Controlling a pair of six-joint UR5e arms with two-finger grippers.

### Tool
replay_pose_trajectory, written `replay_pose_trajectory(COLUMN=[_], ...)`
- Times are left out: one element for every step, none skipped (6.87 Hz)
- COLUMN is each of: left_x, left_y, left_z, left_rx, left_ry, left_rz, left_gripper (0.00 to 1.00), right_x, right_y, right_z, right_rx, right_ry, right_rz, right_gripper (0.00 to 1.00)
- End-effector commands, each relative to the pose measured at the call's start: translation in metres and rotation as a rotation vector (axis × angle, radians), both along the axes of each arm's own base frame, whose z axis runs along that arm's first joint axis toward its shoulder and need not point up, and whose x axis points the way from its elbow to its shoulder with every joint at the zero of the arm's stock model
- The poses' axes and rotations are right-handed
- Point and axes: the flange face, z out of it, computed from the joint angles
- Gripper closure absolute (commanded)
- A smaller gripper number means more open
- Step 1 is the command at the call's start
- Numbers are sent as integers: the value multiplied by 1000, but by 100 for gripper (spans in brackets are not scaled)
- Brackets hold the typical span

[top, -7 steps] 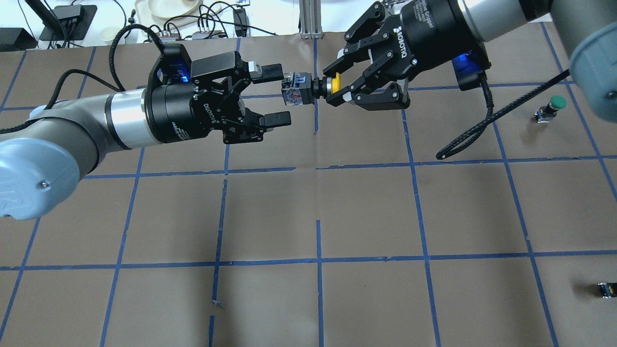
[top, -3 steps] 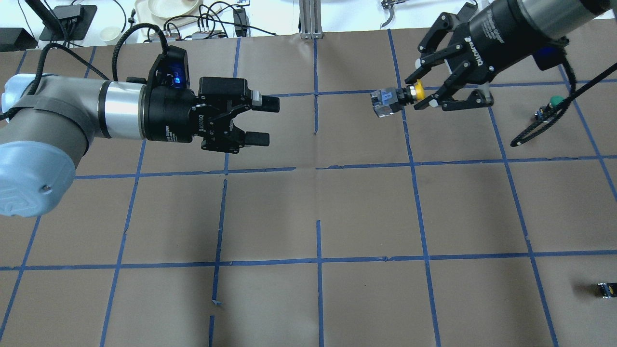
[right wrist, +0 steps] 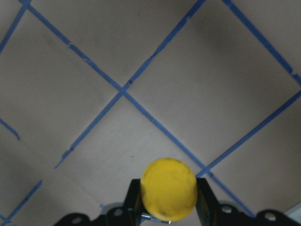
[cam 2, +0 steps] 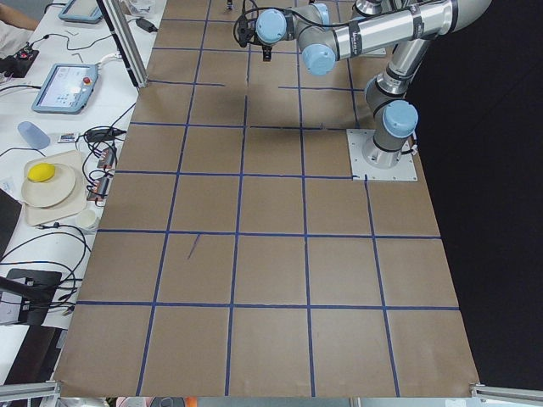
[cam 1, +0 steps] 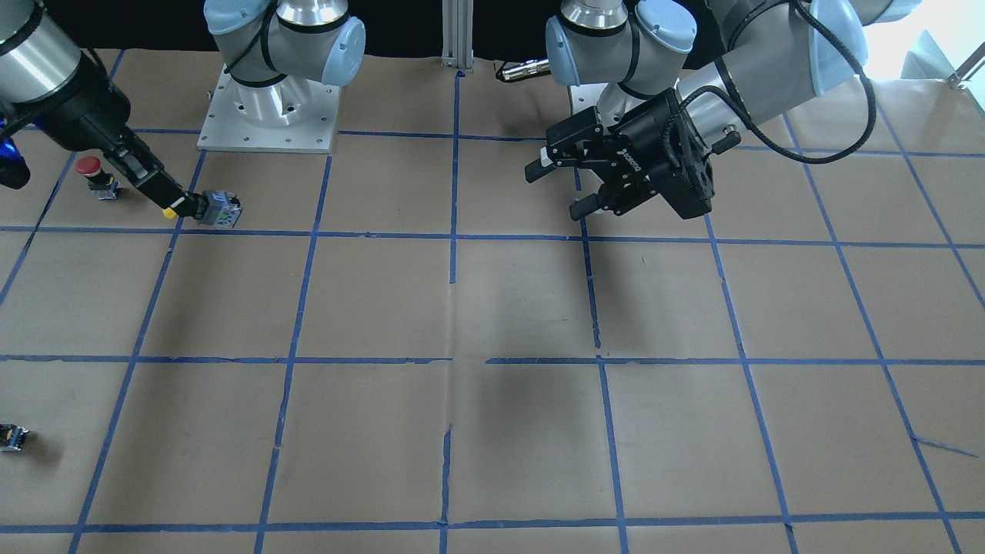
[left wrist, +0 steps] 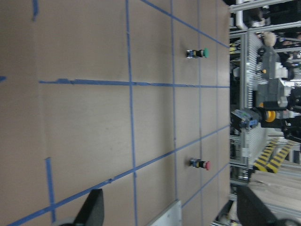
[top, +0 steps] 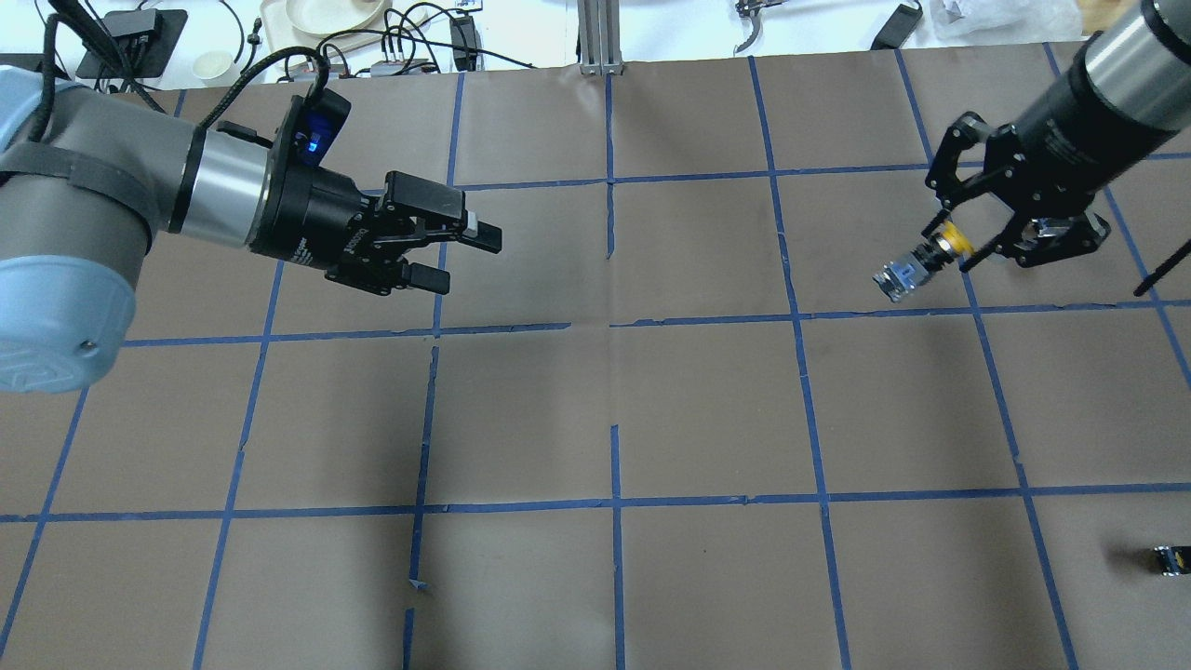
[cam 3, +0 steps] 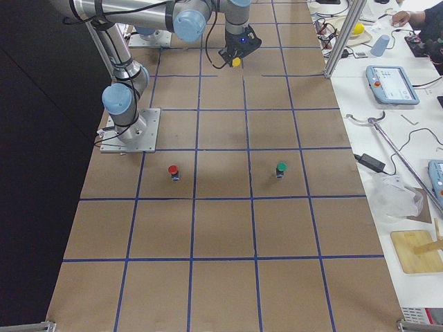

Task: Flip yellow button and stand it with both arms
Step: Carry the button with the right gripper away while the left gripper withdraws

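Note:
My right gripper [top: 951, 246] is shut on the yellow button [top: 916, 262], pinching its yellow cap. The button tilts, with its grey square base pointing away from the gripper and down toward the table at the right. In the front view the right gripper [cam 1: 174, 208] holds the button [cam 1: 218, 209] high over the paper; the base does not touch. The right wrist view shows the yellow cap [right wrist: 168, 188] between the fingers. My left gripper [top: 460, 259] is open and empty at the left, but right of the middle in the front view [cam 1: 555, 190].
A red-capped button [cam 1: 90, 168] stands just behind the right gripper. A green-capped button [left wrist: 197, 53] stands further along the table. The red-capped button's dark base shows at the near right edge in the top view. Brown paper with blue tape lines [top: 614, 326] covers the table.
The right gripper has carried the yellow button from the middle, near the left gripper, far to the right and lower. The left gripper stayed open and drew back to the left.

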Motion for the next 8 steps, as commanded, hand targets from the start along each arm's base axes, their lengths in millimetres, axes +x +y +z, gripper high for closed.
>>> replay_pose_trajectory(left_x=[22, 24, 15, 3, -4, -3, -3, -2], left_y=[-24, -25, -21, -16, -14, -18, -25, -28], left_z=[35, 51, 63, 66, 72, 86, 106, 109], left_rx=[2, 1, -16, -32, -33, -53, -70, -51], left_ry=[-327, -463, -591, -698, -732, -733, -728, -727], left_rz=[0, -22, -61, -90, -62, -49, -41, -47], left_gripper=[0, 0, 0, 0, 0, 0, 0, 0], right_x=[-54, -88, -141, -181, -188, -192, -206, -242], right_y=[27, 33, 47, 64, 65, 60, 57, 61], right_z=[-36, -46, -64, -80, -95, -101, -119, -125], right_rx=[-58, -79, -125, -174, -250, -282, -290, -375], right_ry=[125, 131, 143, 170, 177, 210, 196, 245], right_rz=[402, 466, 602, 729, 894, 1043, 1185, 1268], right_gripper=[96, 96, 96, 96, 95, 95, 95, 95])
